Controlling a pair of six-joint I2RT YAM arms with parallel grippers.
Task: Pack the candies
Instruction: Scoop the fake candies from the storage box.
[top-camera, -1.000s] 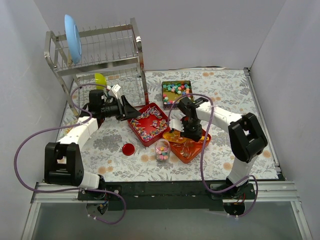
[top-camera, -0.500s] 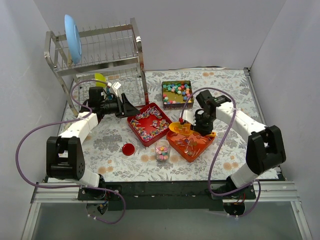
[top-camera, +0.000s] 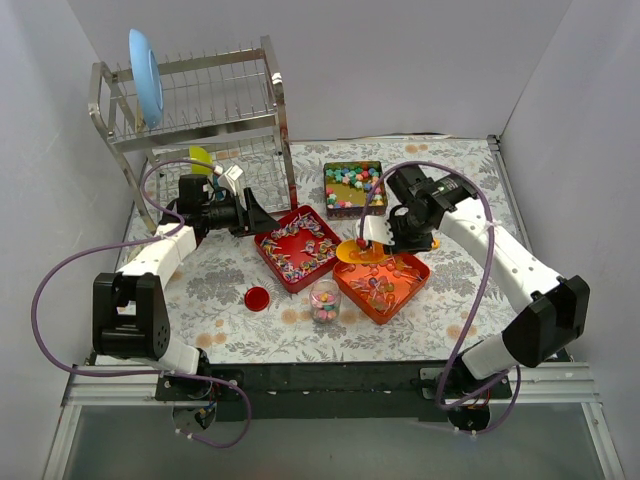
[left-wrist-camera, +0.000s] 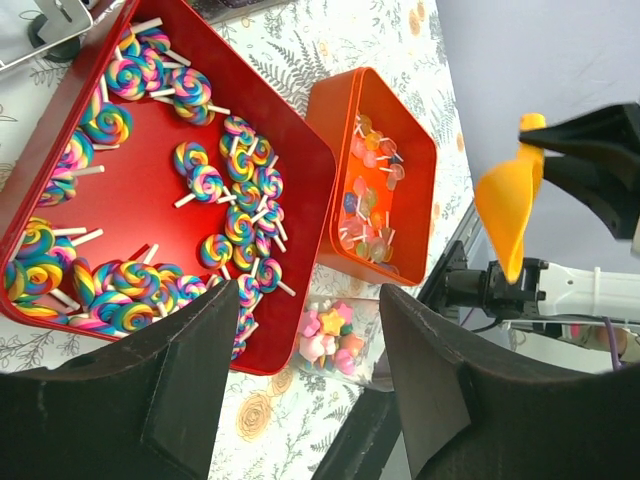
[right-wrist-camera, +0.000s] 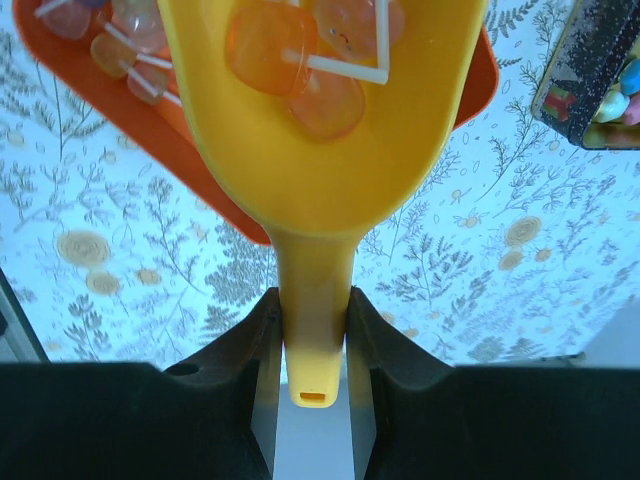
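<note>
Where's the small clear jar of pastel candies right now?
In the top view, the small clear jar stands between the near corners of the square red tray and the orange tray, right of the round red lid.

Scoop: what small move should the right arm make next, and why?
Probably swing the scoop toward the jar, keeping it level. The right gripper is shut on its handle, it carries candies above the orange tray, and the jar stands open beside that tray.
</note>
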